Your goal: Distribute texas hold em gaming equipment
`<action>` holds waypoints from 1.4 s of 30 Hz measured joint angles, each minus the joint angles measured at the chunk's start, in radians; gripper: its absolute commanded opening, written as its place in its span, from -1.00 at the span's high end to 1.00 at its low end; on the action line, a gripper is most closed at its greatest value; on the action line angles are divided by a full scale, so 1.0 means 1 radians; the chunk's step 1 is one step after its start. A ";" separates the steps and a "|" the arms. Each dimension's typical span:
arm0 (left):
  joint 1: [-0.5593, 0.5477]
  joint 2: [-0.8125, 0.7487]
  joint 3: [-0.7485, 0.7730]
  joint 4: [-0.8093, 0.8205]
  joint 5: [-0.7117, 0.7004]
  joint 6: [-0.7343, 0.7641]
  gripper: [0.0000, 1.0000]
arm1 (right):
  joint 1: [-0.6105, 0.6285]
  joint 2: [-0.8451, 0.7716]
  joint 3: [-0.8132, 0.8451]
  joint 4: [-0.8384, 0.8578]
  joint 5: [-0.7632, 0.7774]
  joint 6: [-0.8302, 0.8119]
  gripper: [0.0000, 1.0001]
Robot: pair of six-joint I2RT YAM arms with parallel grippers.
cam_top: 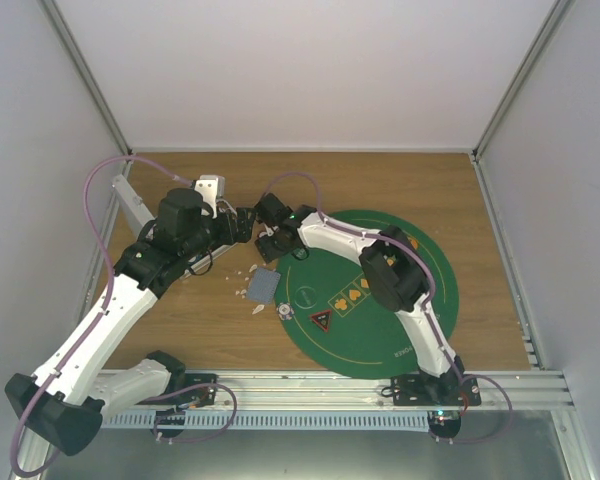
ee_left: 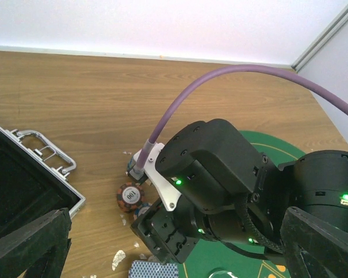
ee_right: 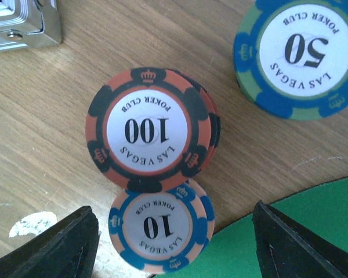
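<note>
An orange-and-black 100 chip stack (ee_right: 148, 130) lies on the wooden table, with a peach-and-blue 10 chip stack (ee_right: 159, 226) touching its near side and a blue-green 50 chip (ee_right: 298, 55) further right. My right gripper (ee_right: 174, 249) is open just above them, its fingers (ee_right: 58, 243) on either side of the 10 stack. My left gripper (ee_left: 174, 252) is open and empty, looking at the right wrist. The 100 chip (ee_left: 130, 196) and the blue-backed card deck (ee_left: 155, 269) show there. From above, the deck (cam_top: 264, 287) lies at the mat's left edge and a red-triangle token (cam_top: 320, 320) lies on the mat.
The silver case (ee_left: 29, 191) lies open to the left of the chips, its corner (ee_right: 23, 26) close to the 100 stack. The round green felt mat (cam_top: 410, 300) fills the right half of the table. White scraps (cam_top: 242, 293) lie on the wood. Both arms (cam_top: 230, 225) crowd together at the back.
</note>
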 measured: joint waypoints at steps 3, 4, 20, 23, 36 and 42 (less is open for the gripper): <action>0.000 0.000 0.000 0.000 0.000 0.000 -0.98 | 0.000 0.018 0.018 0.001 0.002 -0.004 -0.42; 0.000 0.000 0.000 0.000 0.000 0.000 -0.98 | 0.000 0.024 0.020 0.001 0.002 -0.005 -0.42; 0.000 0.000 0.000 0.000 0.000 0.000 -0.98 | 0.003 0.049 0.027 0.000 0.019 -0.046 -0.27; 0.000 0.000 0.000 0.000 0.000 0.000 -0.98 | 0.006 0.049 0.025 0.000 0.021 -0.060 -0.23; 0.000 -0.001 0.000 0.000 0.016 -0.001 -0.98 | 0.009 0.049 0.024 0.001 0.014 -0.090 -0.13; 0.000 -0.003 0.000 0.000 0.022 -0.008 -0.98 | 0.010 0.049 0.022 -0.001 0.005 -0.086 -0.06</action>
